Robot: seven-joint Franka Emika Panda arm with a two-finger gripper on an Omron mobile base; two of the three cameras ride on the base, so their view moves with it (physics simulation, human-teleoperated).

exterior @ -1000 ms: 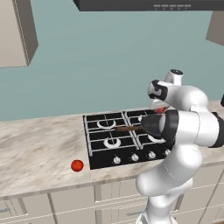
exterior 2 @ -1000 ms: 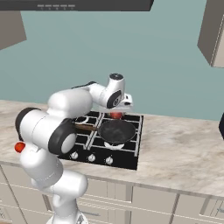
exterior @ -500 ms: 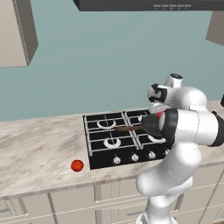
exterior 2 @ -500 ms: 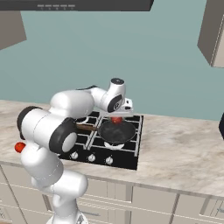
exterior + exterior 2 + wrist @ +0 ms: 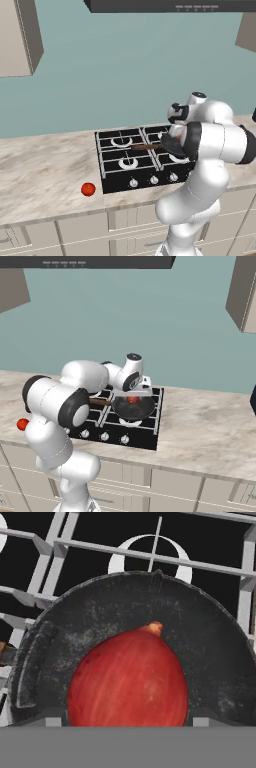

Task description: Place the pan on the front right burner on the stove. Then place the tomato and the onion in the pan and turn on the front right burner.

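Marble-patterned counter (image 5: 45, 175) running wall to wall beneath a teal backsplash, with pale cabinets (image 5: 20, 37) up high and a dark hood (image 5: 170, 5) overhead. Set into that counter, the stove (image 5: 117, 165), flat and black, four knobs (image 5: 153, 180) in a row along its near edge. On the front right burner (image 5: 131, 420), the pan (image 5: 134, 407), dark and shallow, brown handle (image 5: 145, 147) pointing left across the grates toward the middle of the cooktop; seen from the hand camera, pan rim (image 5: 215, 642) curving over a silver burner ring (image 5: 150, 557) behind. Inside the pan, the onion (image 5: 128, 679), red and glossy, pointed tip toward the far rim, held just above the pan floor; visible also as a red spot in the right base view. Directly above pan and onion, the gripper (image 5: 136, 392), jaws closed around the onion, holding it. Far off on the counter left of the stove, near the front edge, the tomato (image 5: 88, 189), small, red, well apart from the pan
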